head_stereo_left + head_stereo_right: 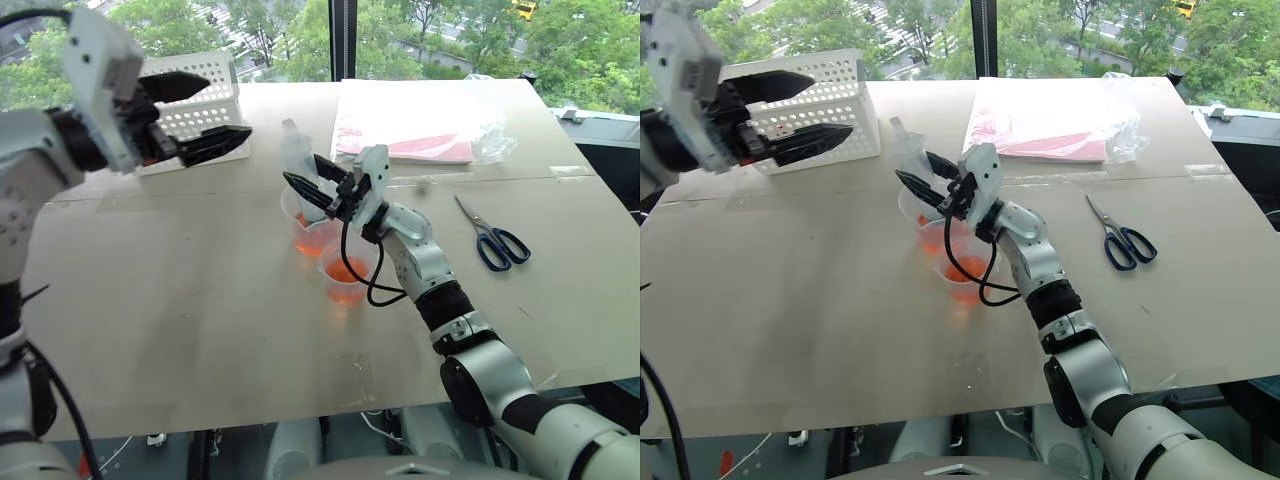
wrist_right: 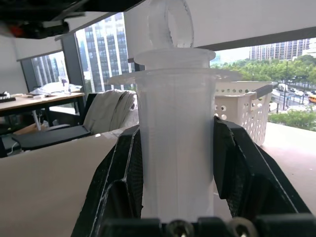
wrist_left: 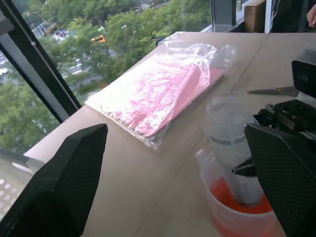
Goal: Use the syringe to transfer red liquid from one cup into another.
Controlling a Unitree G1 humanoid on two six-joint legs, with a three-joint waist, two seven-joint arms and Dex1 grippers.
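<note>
Two clear plastic cups (image 1: 316,232) of translucent orange-red liquid (image 1: 347,271) stand mid-bench in the head view; the right gripper (image 1: 318,186) pinches the large clear plastic syringe (image 1: 298,160), nozzle down in the farther cup, while the left gripper (image 1: 196,116) hangs spread before the white perforated basket (image 1: 212,72). Left wrist view: syringe barrel (image 3: 232,148) standing in red liquid. Right wrist view: fingers (image 2: 243,173) clamp the smooth barrel; light, stiff, probably slippery, so the plunger ring (image 2: 170,22) suits the free claw.
</note>
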